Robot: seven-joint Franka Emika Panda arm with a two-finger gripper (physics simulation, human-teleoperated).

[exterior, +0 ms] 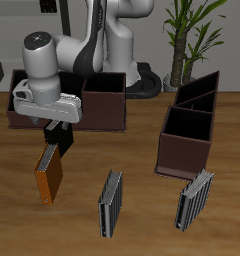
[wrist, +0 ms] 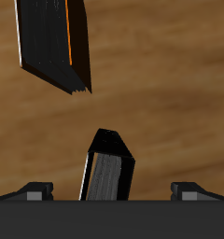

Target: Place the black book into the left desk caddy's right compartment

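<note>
The Franka arm was glossy white with rounded links and dark grey joint bands. Its gripper had a white body and black fingers.

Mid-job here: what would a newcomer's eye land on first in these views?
The open gripper poised right over the black book, its fingers wide to either side and not touching it. Next, the orange-brown book, tilted, just nearer the table's front edge, and the left desk caddy across the table.

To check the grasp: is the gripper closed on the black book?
No, the wrist view shows the gripper open, with a gap on each side of the black book.
</note>
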